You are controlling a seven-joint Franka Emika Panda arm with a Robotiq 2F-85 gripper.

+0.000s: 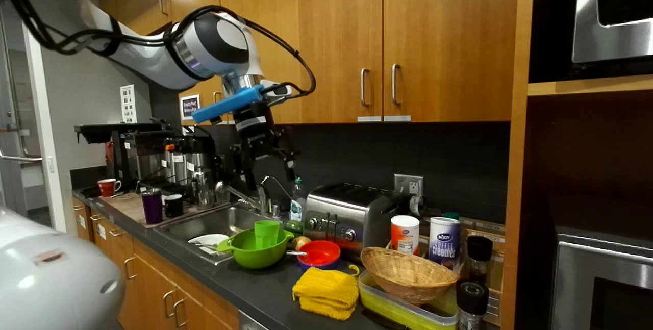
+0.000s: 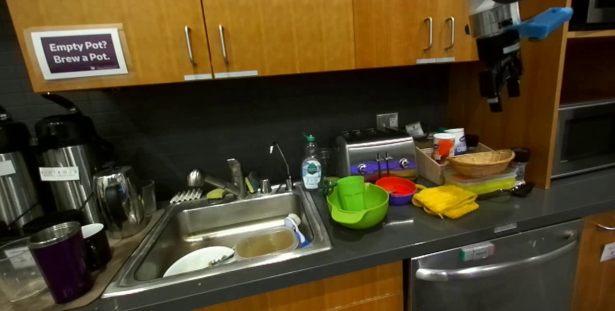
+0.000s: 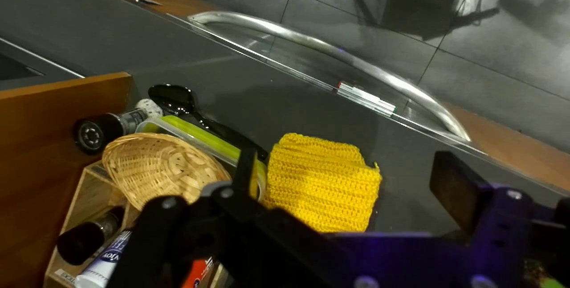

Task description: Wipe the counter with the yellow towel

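Observation:
The yellow towel (image 1: pixel 326 292) is a folded knitted cloth lying on the dark grey counter (image 1: pixel 262 289). It lies between a red bowl and a tray; it also shows in an exterior view (image 2: pixel 446 200) and in the wrist view (image 3: pixel 323 181). My gripper (image 1: pixel 270 174) is open and empty, held high above the counter, apart from the towel. It also shows raised in an exterior view (image 2: pixel 504 98). In the wrist view my gripper (image 3: pixel 351 176) has its fingers wide apart, with the towel below between them. The towel's lower part is hidden there by the gripper.
A green bowl (image 2: pixel 358 217) with a green cup and a red bowl (image 2: pixel 396 186) stand on the sink's side of the towel. A wicker basket (image 1: pixel 408 274) on a clear tray (image 1: pixel 408 314) and a black spoon (image 3: pixel 176 99) lie on its other side. A toaster (image 1: pixel 347 215) stands behind.

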